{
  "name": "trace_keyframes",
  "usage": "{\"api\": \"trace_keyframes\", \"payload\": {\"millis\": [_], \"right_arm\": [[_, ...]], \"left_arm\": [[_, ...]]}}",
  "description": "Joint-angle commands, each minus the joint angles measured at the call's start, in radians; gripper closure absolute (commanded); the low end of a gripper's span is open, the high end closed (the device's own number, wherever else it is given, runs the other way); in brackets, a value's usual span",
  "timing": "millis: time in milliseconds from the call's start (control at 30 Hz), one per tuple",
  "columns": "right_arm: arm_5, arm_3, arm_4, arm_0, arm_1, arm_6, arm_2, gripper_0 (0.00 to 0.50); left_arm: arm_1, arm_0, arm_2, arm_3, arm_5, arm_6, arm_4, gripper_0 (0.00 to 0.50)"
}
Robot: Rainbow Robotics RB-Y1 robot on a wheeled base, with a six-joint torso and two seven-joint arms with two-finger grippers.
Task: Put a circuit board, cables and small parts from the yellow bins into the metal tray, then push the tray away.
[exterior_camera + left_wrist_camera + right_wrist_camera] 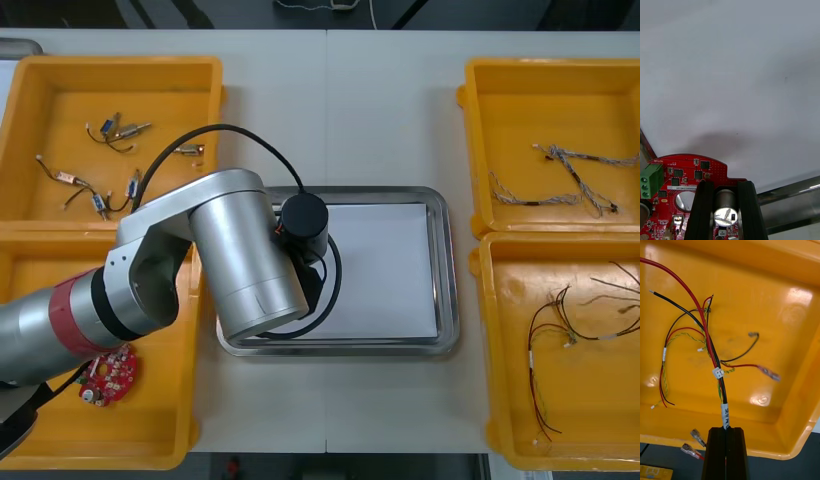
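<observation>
Board over the tray, cable pinched on the right.

Front view: the silver left arm (240,255) reaches over the shiny metal tray (448,270), white inside, at table centre. A spare round red circuit board (110,376) lies in the yellow plastic bin (160,430) at 8 o'clock.
Right wrist view: the right gripper (726,429) is closed narrow on a thin red-and-black cable bundle (715,358), its loose ends over another yellow bin (763,296). The bundle looks limp and light, and it could snag.
Left wrist view: the left gripper (725,185) clamps the held round red circuit board (688,170) by a silver can, above the tray's white inside. The board looks stiff, light and fragile, and its bare edge seems a safer hold.
</observation>
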Motion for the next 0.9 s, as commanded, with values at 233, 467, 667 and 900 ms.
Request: {"api": "trace_keyframes", "payload": {"millis": [233, 467, 667, 900], "right_arm": [[-0.175, 0.029, 0.159, 0.057, 0.053, -0.022, 0.121, 0.500], [-0.333, 0.084, 0.197, 0.118, 0.058, -0.009, 0.168, 0.500], [-0.453, 0.124, 0.251, 0.150, 0.062, -0.007, 0.226, 0.500], [-0.471, 0.133, 0.272, 0.149, 0.065, 0.007, 0.225, 0.500]], "left_arm": [[-0.043, -0.036, -0.042, 0.071, -0.115, 0.097, -0.017, 0.500], [-0.041, -0.025, -0.048, 0.074, -0.127, 0.115, -0.015, 0.500], [-0.040, -0.025, -0.062, 0.090, -0.148, 0.126, -0.023, 0.500], [-0.038, -0.025, -0.065, 0.105, -0.164, 0.133, -0.024, 0.500]]}}
